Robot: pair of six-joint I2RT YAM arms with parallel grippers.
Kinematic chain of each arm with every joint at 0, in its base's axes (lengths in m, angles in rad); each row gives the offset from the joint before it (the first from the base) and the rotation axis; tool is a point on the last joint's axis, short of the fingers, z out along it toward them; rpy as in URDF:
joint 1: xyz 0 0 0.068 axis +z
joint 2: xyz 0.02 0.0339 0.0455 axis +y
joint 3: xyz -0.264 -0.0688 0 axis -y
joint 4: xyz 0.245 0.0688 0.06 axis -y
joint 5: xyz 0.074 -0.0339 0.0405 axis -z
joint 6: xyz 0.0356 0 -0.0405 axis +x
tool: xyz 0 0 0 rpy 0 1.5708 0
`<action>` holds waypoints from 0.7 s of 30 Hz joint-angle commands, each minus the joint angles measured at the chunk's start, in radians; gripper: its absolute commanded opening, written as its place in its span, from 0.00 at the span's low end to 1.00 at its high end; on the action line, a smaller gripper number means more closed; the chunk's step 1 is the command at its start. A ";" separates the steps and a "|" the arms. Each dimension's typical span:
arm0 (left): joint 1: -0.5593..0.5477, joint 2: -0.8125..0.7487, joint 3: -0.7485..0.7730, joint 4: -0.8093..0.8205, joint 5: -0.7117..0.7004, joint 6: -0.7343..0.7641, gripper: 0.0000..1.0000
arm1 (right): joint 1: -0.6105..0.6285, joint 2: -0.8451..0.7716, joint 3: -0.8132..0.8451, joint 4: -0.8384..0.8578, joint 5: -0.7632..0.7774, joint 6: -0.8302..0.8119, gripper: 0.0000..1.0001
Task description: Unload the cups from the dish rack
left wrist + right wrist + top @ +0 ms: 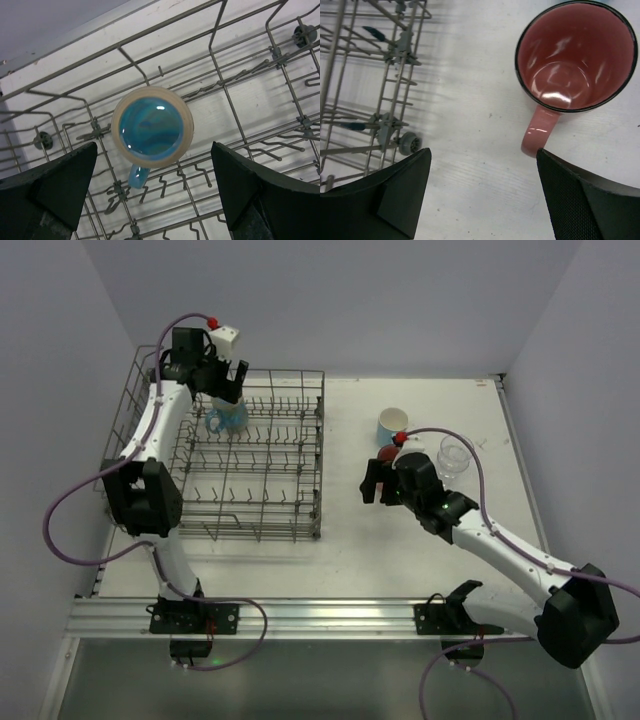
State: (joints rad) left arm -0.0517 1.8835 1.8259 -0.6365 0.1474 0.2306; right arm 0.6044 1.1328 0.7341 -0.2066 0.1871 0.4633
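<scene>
While the left gripper hangs over the far edge of the large grey wire dish rack, its jaws stand wide apart and grip nothing. Directly below them, a blue-glazed ceramic mug with a tan foot ring sits upside down among the tines, mouth down. From the left wrist view, its small blue handle points toward the camera. Each dark finger shows to one side of the mug, and I cannot tell whether they reach down to its base.

The rack fills the left half of the white table, with its taller looped side along the left edge.

On the right half, the right gripper is also spread wide and empty, hovering low over bare table. A pink ceramic mug with a dark rim stands upright on the table just beyond it. The mug's handle points at the gripper's right-hand finger; whether they touch is unclear. Toward the far edge stands a light blue cup with a white inside, and a clear glass tumbler stands nearer the right edge.
</scene>
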 commanded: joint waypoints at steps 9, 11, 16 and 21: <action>0.013 0.220 0.276 -0.192 0.104 0.164 1.00 | 0.040 -0.054 0.005 0.007 -0.147 -0.029 0.88; 0.015 0.223 0.270 -0.201 0.089 0.174 1.00 | 0.040 -0.051 0.001 0.013 -0.153 -0.029 0.88; 0.015 0.227 0.250 -0.216 0.055 0.188 1.00 | 0.040 -0.045 -0.010 0.039 -0.163 -0.031 0.88; 0.016 0.235 0.220 -0.215 0.046 0.185 1.00 | 0.041 -0.057 -0.013 0.042 -0.172 -0.032 0.88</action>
State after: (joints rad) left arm -0.0460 2.1132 2.0502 -0.7757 0.2150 0.3439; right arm 0.6415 1.0870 0.7269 -0.2062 0.0330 0.4480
